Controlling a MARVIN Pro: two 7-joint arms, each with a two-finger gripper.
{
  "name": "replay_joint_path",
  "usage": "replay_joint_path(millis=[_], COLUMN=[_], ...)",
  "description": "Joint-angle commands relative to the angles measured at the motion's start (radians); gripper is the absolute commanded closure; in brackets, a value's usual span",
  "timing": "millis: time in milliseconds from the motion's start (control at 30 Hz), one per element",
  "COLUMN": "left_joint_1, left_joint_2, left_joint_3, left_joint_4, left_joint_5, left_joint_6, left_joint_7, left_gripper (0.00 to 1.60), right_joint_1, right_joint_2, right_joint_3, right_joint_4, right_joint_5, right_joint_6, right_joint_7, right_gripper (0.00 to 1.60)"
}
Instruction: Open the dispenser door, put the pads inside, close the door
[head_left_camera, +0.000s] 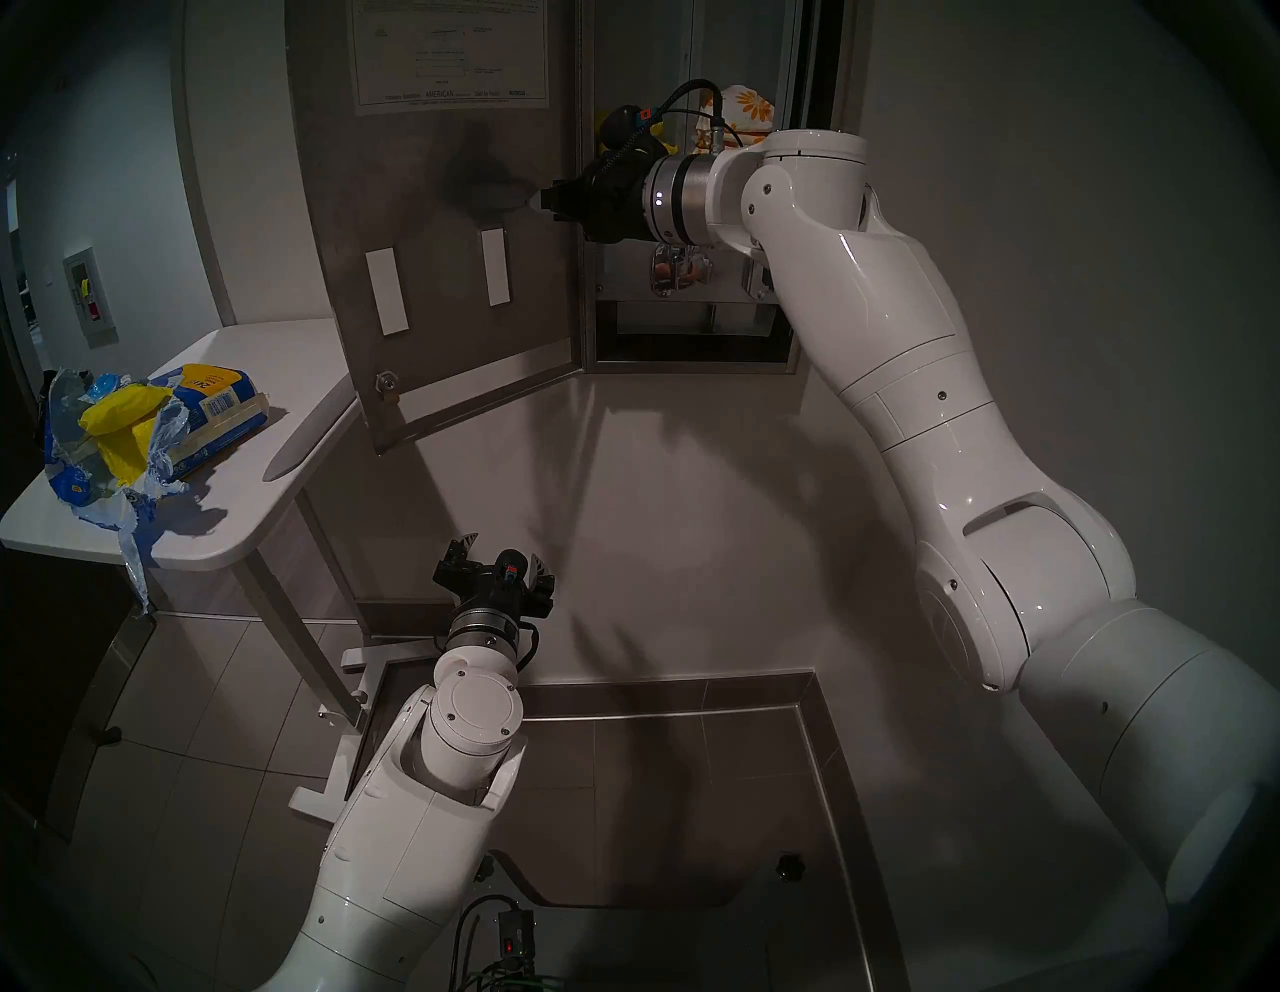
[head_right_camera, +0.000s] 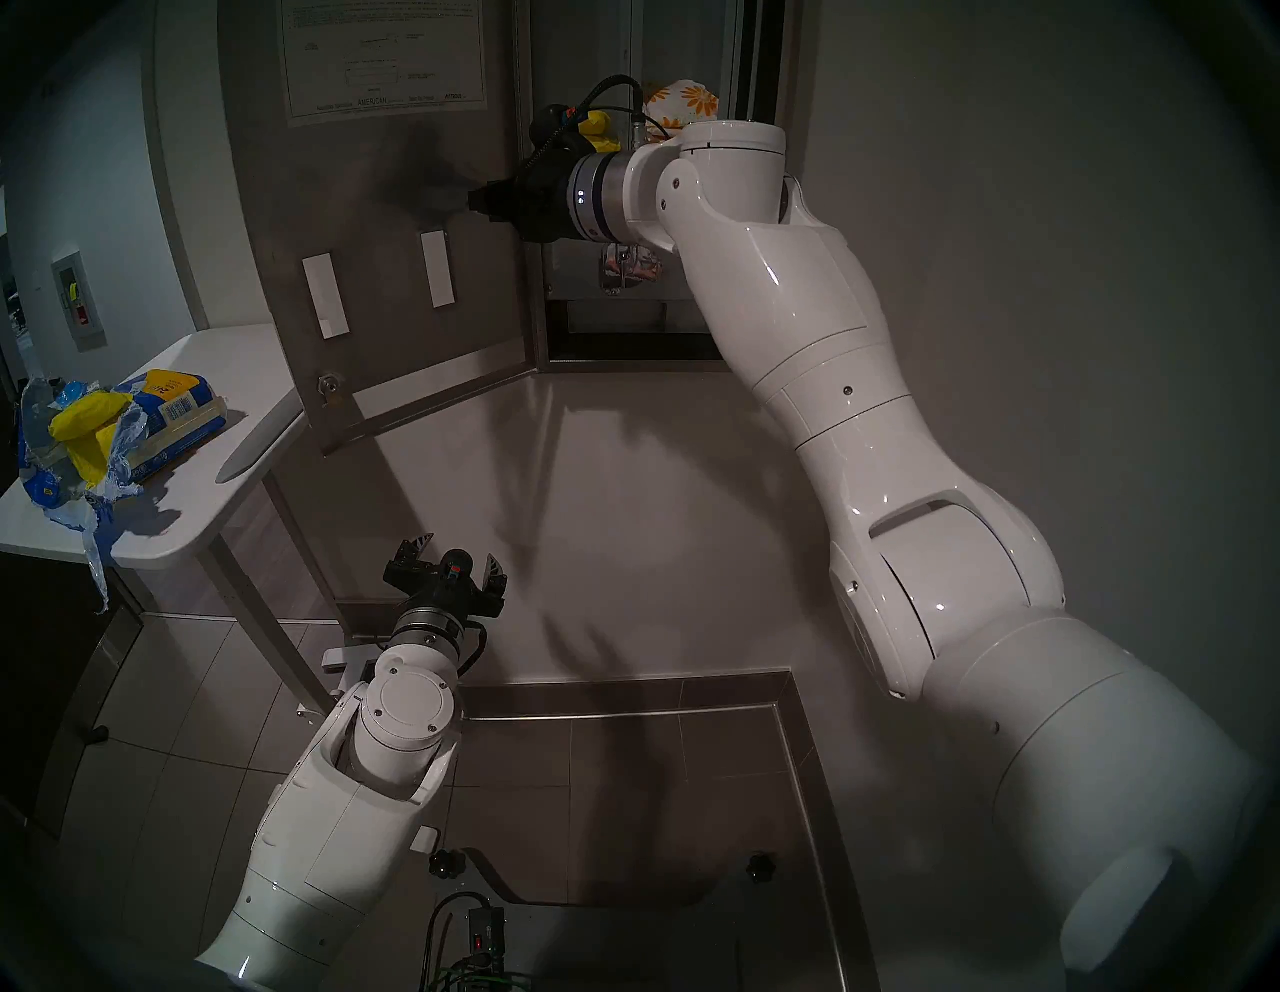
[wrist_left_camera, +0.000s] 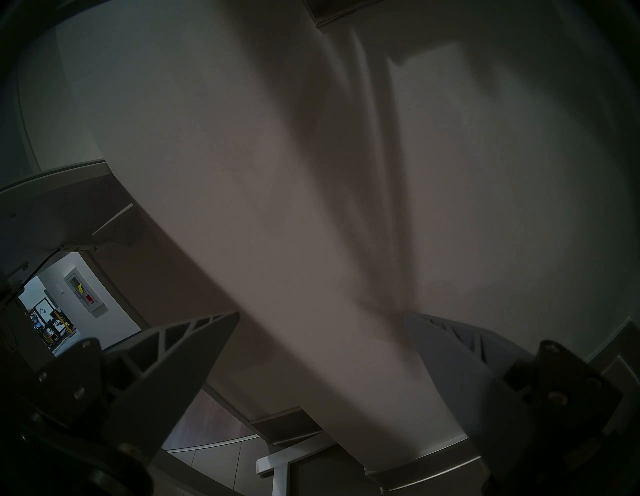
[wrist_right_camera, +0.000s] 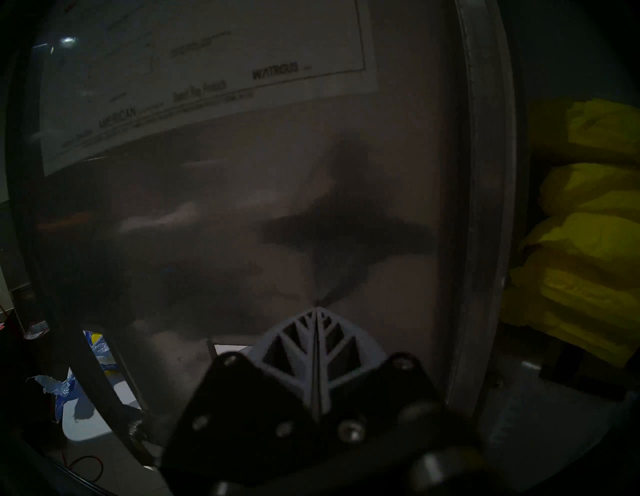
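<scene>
Left gripper (head_left_camera: 500, 554): fingers spread, empty, low at 6 o'clock. Dispenser door (head_left_camera: 443, 277): swung open, 11 o'clock; rigid, hinged, probably slick steel, so push flat near free edge. Right gripper (head_left_camera: 537, 201): fingers pressed together, tips at door's inner face. Pads (wrist_right_camera: 585, 249): stacked inside, 12 o'clock; soft, light.

pads (wrist_right_camera: 581, 242): yellow | door (head_left_camera: 443, 277): grey steel | torn pack (head_left_camera: 138, 429): blue-yellow
</scene>
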Motion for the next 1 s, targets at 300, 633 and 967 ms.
replay_joint_path(millis=[300,633,967], left_joint_1=[-0.024,-0.024,-0.025], left_joint_2=[0.000,0.000,0.000], left_joint_3=[-0.002,-0.002,-0.002], left_joint_4=[-0.033,-0.033,-0.031], left_joint_5=[0.002,0.002,0.002], left_joint_6=[-0.008,-0.008,-0.008], left_joint_7=[0.002,0.003,0.003], left_gripper=[0.00,0.00,0.00], right_joint_1=[-0.010,0.018,0.042], right_joint_2=[0.120,0.088,0.067], right_joint_3=[0.047,0.038,0.024], right_joint_4=[-0.114,-0.087,-0.129], right_joint_5=[0.001,0.023,0.051], right_joint_6=[0.005,-0.003,0.014], right_joint_7=[0.088,0.137,0.199], right_gripper=[1.60,1.60,1.60])
